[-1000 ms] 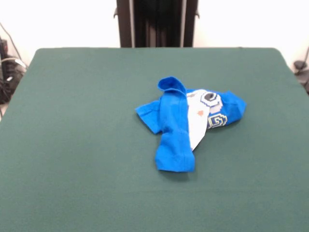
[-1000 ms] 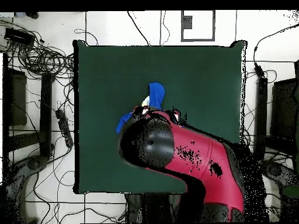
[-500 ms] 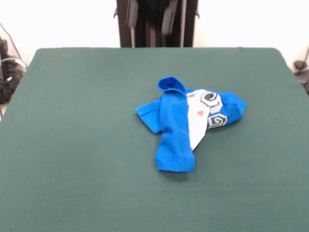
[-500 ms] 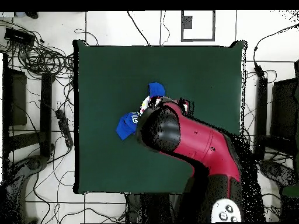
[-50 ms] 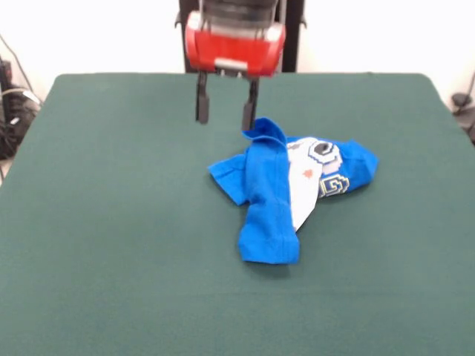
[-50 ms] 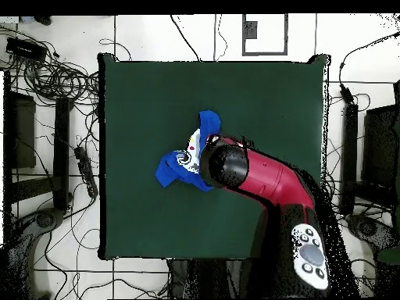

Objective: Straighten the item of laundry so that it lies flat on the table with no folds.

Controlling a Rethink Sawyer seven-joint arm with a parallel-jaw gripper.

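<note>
The item of laundry [image 5: 286, 185] is a bright blue T-shirt lying crumpled near the middle of the green table [image 5: 111, 222]. One blue part is folded over its white print, and a strip reaches toward the camera. In the overhead view the shirt [image 6: 183, 160] shows left of the red arm [image 6: 266, 183], which covers part of it. My gripper [image 5: 225, 111] hangs open above the table, over the shirt's left edge, with its dark fingers [image 5: 201, 104] apart and nothing between them.
Cables [image 6: 55, 78] and dark equipment lie on the floor left and right of the table. A black pedestal column [image 5: 241, 33] stands behind the table's far edge.
The arm has swung down into the front view, and the open gripper now hangs above the shirt's left edge. In the overhead view the arm uncovers more of the shirt. The shirt has not moved.
</note>
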